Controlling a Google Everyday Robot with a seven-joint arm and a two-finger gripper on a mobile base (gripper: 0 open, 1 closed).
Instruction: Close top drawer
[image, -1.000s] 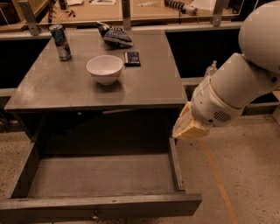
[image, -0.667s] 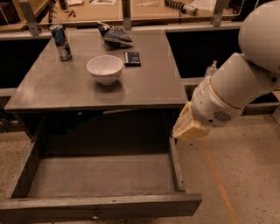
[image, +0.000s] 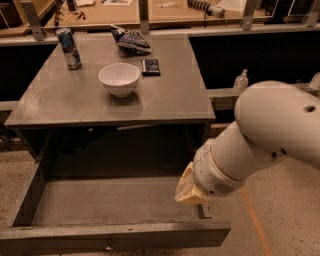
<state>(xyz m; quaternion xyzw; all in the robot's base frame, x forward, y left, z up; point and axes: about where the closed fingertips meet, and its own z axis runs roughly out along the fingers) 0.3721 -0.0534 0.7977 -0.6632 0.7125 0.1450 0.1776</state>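
- Nearest the camera, along the bottom edge of the view, the top drawer (image: 125, 234) stands pulled far out from under the table (image: 165, 100). Its front panel runs across the frame, with a small knob (image: 108, 246) just showing at its centre.
- It is grey, wide and low-walled, with a flat floor that shows bare.
- By its build I judge it rigid and fairly heavy, probably running on slides. It should take a firm, steady push without flexing.
- The flat front close to the knob looks the best place to press, since a centred push is least likely to skew it.
- Just behind that front, the gripper (image: 189, 192) hangs over the drawer's right side wall, at the end of the thick white arm (image: 260, 145). Whether it is open or closed cannot be told from here.
- Farther back, on the tabletop, a white bowl (image: 119, 77) sits near the middle.
- Beyond it are a small dark flat object (image: 151, 66), a can (image: 68, 47) at the left and a crumpled bag (image: 130, 41) at the rear.
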